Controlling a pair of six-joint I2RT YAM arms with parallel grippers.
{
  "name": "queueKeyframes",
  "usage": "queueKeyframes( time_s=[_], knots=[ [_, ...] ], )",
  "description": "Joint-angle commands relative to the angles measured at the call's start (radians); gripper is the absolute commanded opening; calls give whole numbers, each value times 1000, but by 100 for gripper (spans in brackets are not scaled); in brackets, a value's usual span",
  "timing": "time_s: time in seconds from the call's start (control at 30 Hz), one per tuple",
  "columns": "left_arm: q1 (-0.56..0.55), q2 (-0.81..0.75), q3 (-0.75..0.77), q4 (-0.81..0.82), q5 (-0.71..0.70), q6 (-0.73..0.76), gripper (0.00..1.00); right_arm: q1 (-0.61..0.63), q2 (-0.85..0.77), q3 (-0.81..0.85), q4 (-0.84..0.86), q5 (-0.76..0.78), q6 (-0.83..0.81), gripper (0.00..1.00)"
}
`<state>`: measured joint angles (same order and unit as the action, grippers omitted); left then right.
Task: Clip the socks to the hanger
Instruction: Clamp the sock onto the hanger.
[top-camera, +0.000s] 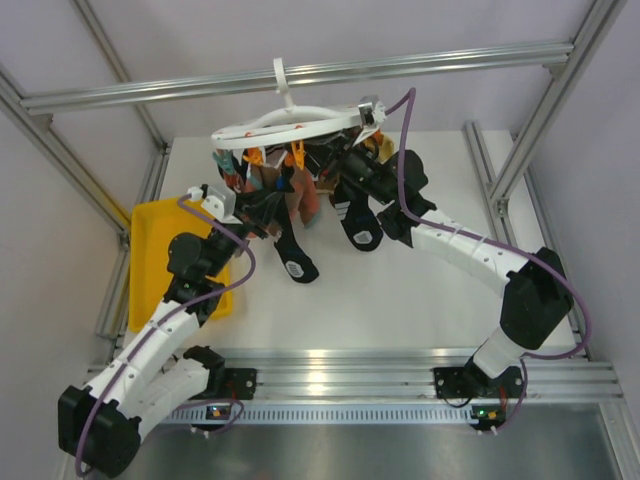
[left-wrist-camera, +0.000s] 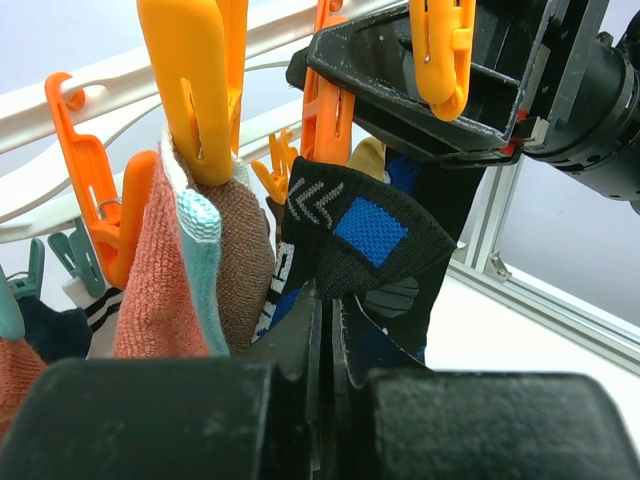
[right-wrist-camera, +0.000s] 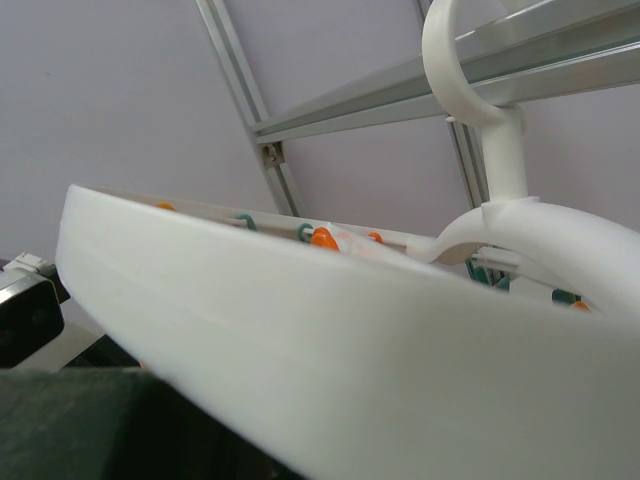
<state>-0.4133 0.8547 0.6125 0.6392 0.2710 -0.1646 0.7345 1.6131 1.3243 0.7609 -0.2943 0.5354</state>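
The white round hanger (top-camera: 290, 122) hangs by its hook (top-camera: 282, 78) from the top rail, and its ring (right-wrist-camera: 350, 340) fills the right wrist view. Several socks hang from its clips: a brown one with light-blue edging (left-wrist-camera: 200, 270) under an orange clip (left-wrist-camera: 195, 90), and dark ones (top-camera: 296, 262) (top-camera: 360, 228). My left gripper (left-wrist-camera: 335, 300) is shut on a black sock with a blue patch (left-wrist-camera: 365, 235), held up just below the clips. My right gripper (top-camera: 347, 152) is up against the hanger's right side beside an orange clip (left-wrist-camera: 322, 110). Its fingers are hidden.
A yellow tray (top-camera: 150, 262) lies on the table at the left. Aluminium frame rails (top-camera: 300, 75) run around and above the work area. Another orange clip (left-wrist-camera: 440, 50) hangs in front of the right gripper's black body. Teal clips (left-wrist-camera: 70, 255) hang at the left.
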Motion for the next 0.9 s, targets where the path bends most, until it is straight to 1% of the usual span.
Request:
queueKeyframes(
  time_s=[0.0,0.23,0.7,0.83,0.87],
  knots=[
    [-2,-3,29,105,-9,-1,0,-41,36,41,-98,149,-11,0],
    [-2,6,46,122,-15,16,0,-41,34,39,-97,138,-6,0],
    [-7,63,81,208,5,28,0,-34,33,39,-104,121,-6,0],
    [-10,61,86,209,14,39,0,-34,34,41,-94,95,-3,0],
    [-10,61,86,211,22,40,0,-34,36,41,-83,89,0,3]
  ],
)
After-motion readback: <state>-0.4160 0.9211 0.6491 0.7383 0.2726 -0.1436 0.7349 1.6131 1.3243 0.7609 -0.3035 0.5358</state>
